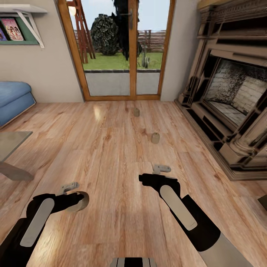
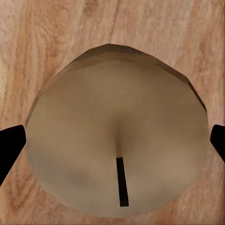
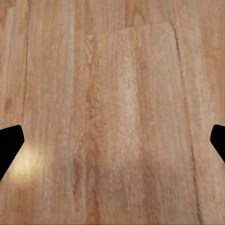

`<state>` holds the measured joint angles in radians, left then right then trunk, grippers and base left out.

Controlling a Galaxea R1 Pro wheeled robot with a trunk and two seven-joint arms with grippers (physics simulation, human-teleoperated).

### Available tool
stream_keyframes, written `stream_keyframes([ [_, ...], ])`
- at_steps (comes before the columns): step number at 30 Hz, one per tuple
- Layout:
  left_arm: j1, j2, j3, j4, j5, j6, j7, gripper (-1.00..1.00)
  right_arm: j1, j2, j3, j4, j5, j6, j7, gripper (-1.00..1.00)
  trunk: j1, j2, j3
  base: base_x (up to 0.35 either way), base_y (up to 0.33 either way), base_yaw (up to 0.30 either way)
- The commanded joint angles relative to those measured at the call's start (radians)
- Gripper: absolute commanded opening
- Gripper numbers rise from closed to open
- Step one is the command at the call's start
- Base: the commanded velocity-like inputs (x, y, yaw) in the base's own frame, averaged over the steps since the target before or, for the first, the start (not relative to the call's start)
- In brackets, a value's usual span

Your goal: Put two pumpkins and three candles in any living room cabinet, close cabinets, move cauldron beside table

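A: Where are the candles?

B: One candle [image 2: 117, 140] sits between the tips of the left gripper [image 1: 74, 194], low at the left of the head view. In the left wrist view its round top faces the camera, the dark wick [image 2: 122, 182] in the middle, so its long axis runs along the gripper's fingers. The two black fingertips [image 2: 9, 147] flank it at the sides; whether they press on it I cannot tell.

A: And the others?

B: A second candle [image 1: 155, 138] stands upright on the wood floor [image 1: 111, 148] ahead, a third candle [image 1: 137, 112] upright farther on, near the glass garden door [image 1: 118, 48]. They are well apart.

A: The right gripper?

B: The right gripper [image 1: 161, 168] hangs over bare planks, fingers spread wide, holding nothing.

A: The room?

B: Brick fireplace [image 1: 230, 96] along the right, blue sofa [image 1: 15, 98] at the left, and a corner of the grey desk [image 1: 11, 148] at the left edge.
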<state>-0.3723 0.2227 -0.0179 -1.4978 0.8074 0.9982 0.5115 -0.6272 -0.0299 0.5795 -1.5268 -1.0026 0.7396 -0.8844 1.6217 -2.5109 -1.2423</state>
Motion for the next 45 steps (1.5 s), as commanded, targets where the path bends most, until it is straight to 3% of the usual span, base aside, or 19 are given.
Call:
stream_keyframes([
  [1, 0.0, 0.001, -0.002, -0.001, 0.01, 0.002, 0.011, -1.0, -0.001, -0.001, 0.002, -0.001, -0.008, 0.002, -0.01, 1.0, -0.001, 0.0, 0.003, 0.0, 0.0, 0.0],
  [10, 0.0, 0.004, 0.002, -0.001, 0.014, 0.002, 0.011, -1.0, -0.001, -0.001, 0.003, -0.001, -0.008, 0.0, -0.01, 1.0, -0.005, 0.002, 0.038, 0.0, 0.0, 0.0],
  [22, 0.0, 0.007, 0.0, -0.005, 0.037, 0.002, 0.011, -1.0, -0.001, -0.001, 0.003, -0.001, -0.008, 0.0, -0.009, 1.0, -0.005, 0.002, 0.038, 0.025, 0.0, 0.0],
  [45, 0.0, 0.007, -0.006, -0.007, 0.036, 0.002, 0.012, -1.0, -0.001, -0.001, 0.005, -0.001, -0.008, 0.001, 0.03, 1.0, -0.005, 0.002, 0.038, 0.319, 0.0, 0.0],
])
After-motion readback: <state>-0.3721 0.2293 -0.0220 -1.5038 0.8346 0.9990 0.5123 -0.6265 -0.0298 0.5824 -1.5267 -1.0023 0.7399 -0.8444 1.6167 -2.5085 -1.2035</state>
